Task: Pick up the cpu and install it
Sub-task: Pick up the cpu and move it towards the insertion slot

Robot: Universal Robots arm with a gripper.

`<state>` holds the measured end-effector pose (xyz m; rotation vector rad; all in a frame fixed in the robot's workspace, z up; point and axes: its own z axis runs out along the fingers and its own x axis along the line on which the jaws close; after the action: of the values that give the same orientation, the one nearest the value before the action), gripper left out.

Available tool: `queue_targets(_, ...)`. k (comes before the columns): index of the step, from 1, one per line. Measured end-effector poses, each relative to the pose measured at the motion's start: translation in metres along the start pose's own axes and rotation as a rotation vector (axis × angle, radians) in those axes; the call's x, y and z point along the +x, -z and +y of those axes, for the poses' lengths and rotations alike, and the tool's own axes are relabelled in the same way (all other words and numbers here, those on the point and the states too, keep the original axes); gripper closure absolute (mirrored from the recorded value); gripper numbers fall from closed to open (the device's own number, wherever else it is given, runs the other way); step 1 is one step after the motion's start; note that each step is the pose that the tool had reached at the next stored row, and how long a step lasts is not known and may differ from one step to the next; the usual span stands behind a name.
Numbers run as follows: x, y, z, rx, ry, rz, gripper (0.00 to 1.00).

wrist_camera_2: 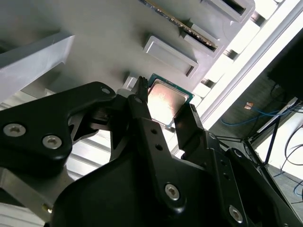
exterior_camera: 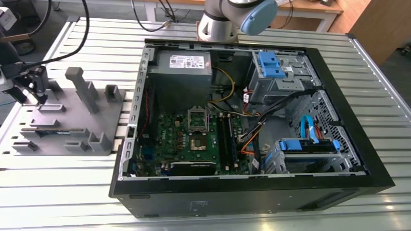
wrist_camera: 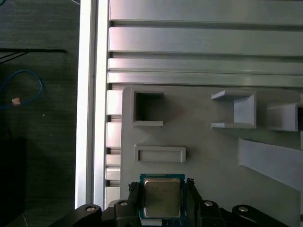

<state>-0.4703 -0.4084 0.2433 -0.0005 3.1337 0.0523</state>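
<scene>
Bright, even light; glare whitens the table rail [wrist_camera: 87,94], pincer [wrist_camera_2: 165,98] seemingly underlit.

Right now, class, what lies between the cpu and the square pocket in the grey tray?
A shallow oblong slot in the tray lies between the cpu and the square pocket; the first wrist view shows it.

No text is showing clearly enough to read. A white label is sitting on the power supply [exterior_camera: 186,61] inside the computer case [exterior_camera: 244,197], its print too small to make out. In the first wrist view, faint markings are showing on the cpu [wrist_camera: 162,197], likewise illegible.
</scene>
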Motion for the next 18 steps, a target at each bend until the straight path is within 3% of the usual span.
queue_targets(13,-0.0003,0.0332,0.0011,0.0,0.0,-0.0002,0.53)
queue_targets(18,-0.0003,0.0415,0.0015,-0.0001,0.0,-0.0005,0.53)
